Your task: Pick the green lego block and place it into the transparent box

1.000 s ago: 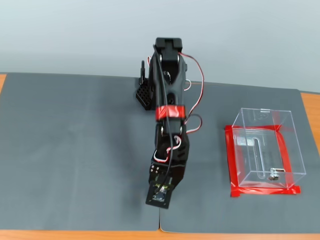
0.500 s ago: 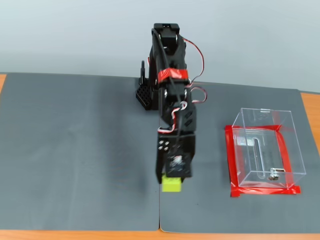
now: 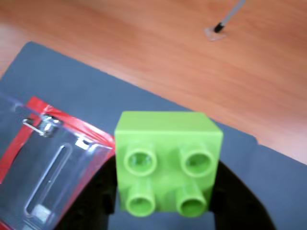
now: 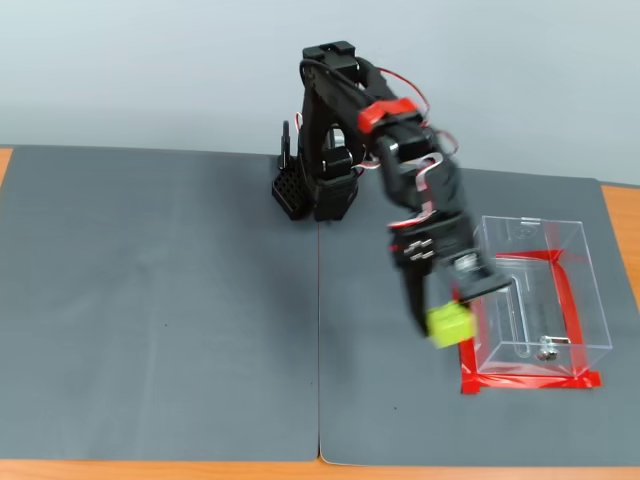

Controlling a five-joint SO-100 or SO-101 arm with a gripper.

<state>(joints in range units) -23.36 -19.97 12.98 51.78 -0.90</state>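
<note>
The green lego block (image 4: 450, 323) (clamped in the gripper (image 4: 447, 318)) has been swung from mid-mat to the transparent box (image 4: 540, 290). It is probably not yet over the opening.

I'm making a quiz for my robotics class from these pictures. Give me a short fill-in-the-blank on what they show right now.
1. The gripper is shut on the ______ lego block.
2. The top of the block shows ______ round studs in the wrist view.
3. The transparent box stands on a frame of ______ tape.
4. In the fixed view the block hangs just ______ of the box.

Missing words: green; four; red; left
</note>
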